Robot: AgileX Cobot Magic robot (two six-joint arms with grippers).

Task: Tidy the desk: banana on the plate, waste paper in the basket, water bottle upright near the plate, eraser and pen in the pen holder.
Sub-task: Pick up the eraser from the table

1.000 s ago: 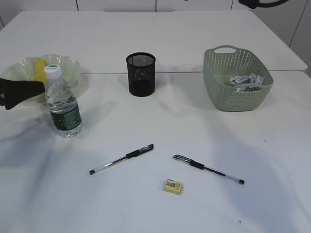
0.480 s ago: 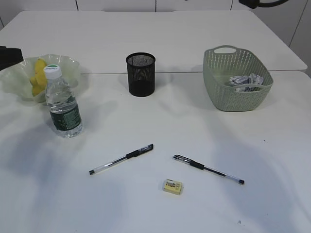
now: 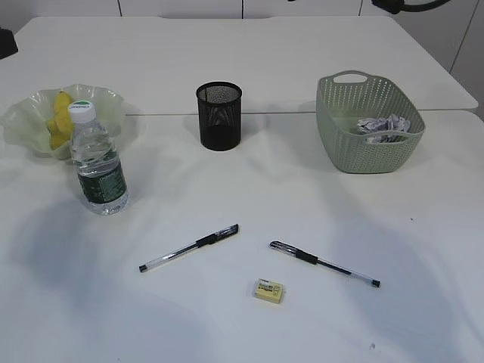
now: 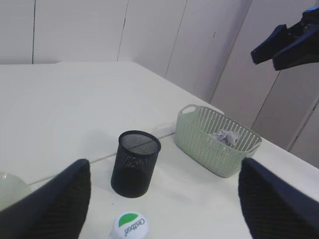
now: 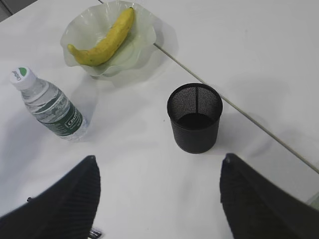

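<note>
On the white counter (image 3: pixel 302 189), the banana (image 5: pixel 105 40) lies in the ruffled green plate (image 5: pixel 144 25), with the water bottle (image 3: pixel 97 160) upright beside it. The waste paper (image 3: pixel 384 125) sits in the basket (image 3: pixel 355 151). Two pens (image 3: pixel 189 247) (image 3: pixel 324 263) and the eraser (image 3: pixel 269 290) lie apart from the empty pen holder (image 3: pixel 219 116). The left claw (image 4: pixel 162 196) and right claw (image 5: pixel 158 196) both gape wide, holding nothing.

Banana (image 3: pixel 58 119) partly behind the water bottle (image 3: pixel 97 159); basket (image 5: pixel 314 200) cut off by the right wrist view's edge.
</note>
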